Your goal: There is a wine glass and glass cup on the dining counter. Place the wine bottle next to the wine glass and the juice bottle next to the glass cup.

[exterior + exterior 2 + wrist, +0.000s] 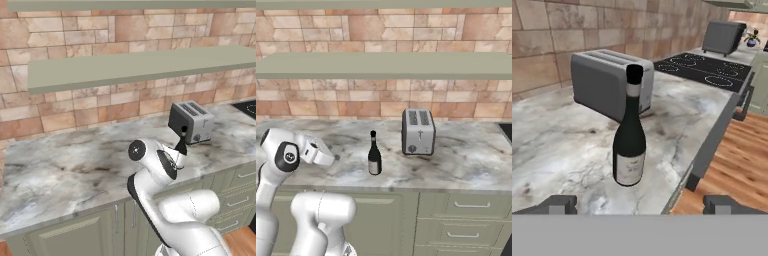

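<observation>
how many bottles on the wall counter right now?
1. The wine bottle stands upright near the counter's front edge, left of the toaster in the right base view. The arm blocks part of the counter in the left base view, so another could be hidden.

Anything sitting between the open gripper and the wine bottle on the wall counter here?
Nothing visible. The wine bottle stands upright near the counter's front edge, with bare marble between it and the open gripper. The toaster stands behind the bottle.

Two base views facing the wall counter (466,160), hand view close on wine bottle (629,145)
</observation>
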You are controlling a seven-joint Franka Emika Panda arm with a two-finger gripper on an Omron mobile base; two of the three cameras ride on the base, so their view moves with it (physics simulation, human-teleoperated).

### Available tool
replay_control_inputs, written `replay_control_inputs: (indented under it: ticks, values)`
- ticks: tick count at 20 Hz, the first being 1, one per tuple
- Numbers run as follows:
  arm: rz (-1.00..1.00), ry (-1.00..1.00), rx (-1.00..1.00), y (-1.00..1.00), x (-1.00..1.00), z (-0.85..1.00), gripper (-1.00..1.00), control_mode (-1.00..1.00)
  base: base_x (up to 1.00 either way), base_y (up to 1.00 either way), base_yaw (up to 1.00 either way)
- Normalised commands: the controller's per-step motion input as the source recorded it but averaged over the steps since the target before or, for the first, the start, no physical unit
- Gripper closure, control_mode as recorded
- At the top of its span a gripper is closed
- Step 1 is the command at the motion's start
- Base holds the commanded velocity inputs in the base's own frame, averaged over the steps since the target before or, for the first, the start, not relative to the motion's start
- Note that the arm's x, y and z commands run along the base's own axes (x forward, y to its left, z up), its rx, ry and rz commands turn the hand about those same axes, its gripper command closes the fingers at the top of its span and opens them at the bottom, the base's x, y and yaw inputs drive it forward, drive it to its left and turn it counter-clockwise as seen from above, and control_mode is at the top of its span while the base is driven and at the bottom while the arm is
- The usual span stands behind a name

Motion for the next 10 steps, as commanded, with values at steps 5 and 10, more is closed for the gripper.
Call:
replay_control_inputs:
  ticks: [5, 10]
  values:
    - [-0.04, -0.12, -0.12, -0.13, -0.07, 0.07, -1.00, -1.00, 0.00, 0.00, 0.00]
    - [-0.02, -0.07, -0.09, -0.16, -0.09, 0.11, -1.00, -1.00, 0.00, 0.00, 0.00]
